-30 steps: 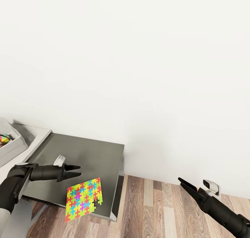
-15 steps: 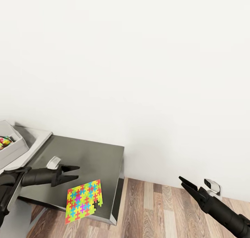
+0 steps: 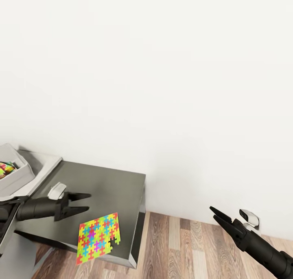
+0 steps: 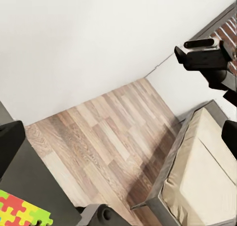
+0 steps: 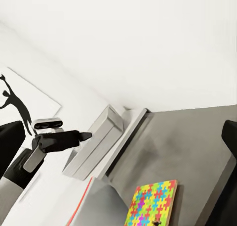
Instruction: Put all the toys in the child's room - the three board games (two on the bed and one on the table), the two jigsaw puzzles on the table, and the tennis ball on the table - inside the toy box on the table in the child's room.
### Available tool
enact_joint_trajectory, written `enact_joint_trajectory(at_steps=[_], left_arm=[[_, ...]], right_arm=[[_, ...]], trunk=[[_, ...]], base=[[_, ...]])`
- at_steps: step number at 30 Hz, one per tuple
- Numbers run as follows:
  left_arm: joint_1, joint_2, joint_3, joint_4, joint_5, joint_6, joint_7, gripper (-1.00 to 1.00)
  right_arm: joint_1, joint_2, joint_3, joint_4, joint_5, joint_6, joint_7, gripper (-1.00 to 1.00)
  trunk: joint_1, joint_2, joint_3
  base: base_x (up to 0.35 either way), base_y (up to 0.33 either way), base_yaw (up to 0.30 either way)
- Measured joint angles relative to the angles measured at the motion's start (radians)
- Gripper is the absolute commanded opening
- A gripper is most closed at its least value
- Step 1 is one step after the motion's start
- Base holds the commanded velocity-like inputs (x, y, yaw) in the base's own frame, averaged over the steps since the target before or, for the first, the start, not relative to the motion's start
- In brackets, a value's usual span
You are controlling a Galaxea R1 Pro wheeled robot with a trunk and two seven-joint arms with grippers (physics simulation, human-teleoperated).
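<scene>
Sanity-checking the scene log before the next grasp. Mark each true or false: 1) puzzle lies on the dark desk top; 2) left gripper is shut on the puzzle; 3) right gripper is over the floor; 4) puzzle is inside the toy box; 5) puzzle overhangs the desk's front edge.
1) True: the jigsaw puzzle lies on the dark table top.
2) False: the left gripper is open, above and clear of it.
3) True: the right gripper hangs over the wooden floor.
4) False: the toy box is apart, at the left.
5) True.
</scene>
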Motion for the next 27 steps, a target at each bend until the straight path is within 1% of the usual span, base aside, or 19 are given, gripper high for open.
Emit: enact_joint_trajectory(at_steps=[3, 4, 8, 15, 21, 27], left_arm=[[0.014, 0.000, 0.011, -0.019, 0.016, 0.020, 0.000, 1.00], [0.027, 0.000, 0.015, -0.023, 0.021, 0.023, 0.000, 1.00], [0.051, -0.001, 0.019, -0.032, 0.029, 0.022, 0.000, 1.00], [0.060, -0.006, 0.014, -0.042, 0.032, 0.020, 0.000, 1.00], [0.061, -0.006, 0.015, -0.044, 0.034, 0.020, 0.000, 1.00], [0.061, -0.004, 0.019, -0.045, 0.034, 0.020, 0.000, 1.00]], right_arm=[[0.000, 0.000, 0.000, 0.000, 0.000, -0.006, 0.000, 1.00], [0.000, 0.000, 0.000, 0.000, 0.000, -0.008, 0.000, 1.00], [0.000, 0.001, 0.001, 0.000, 0.000, -0.012, 0.001, 1.00], [0.000, 0.001, 0.002, 0.000, 0.000, -0.013, 0.005, 1.00], [0.000, 0.001, 0.002, 0.000, 0.000, -0.014, 0.006, 1.00], [0.000, 0.000, 0.002, 0.000, 0.000, -0.015, 0.007, 1.00]], trunk=[[0.000, 0.000, 0.005], [0.000, 0.000, 0.007], [0.000, 0.000, 0.013], [0.000, 0.000, 0.025], [0.000, 0.000, 0.035], [0.000, 0.000, 0.045]], base=[[0.000, 0.000, 0.000], [0.000, 0.000, 0.000], [0.000, 0.000, 0.000], [0.000, -0.016, 0.000], [0.000, -0.139, 0.000], [0.000, -0.044, 0.000]])
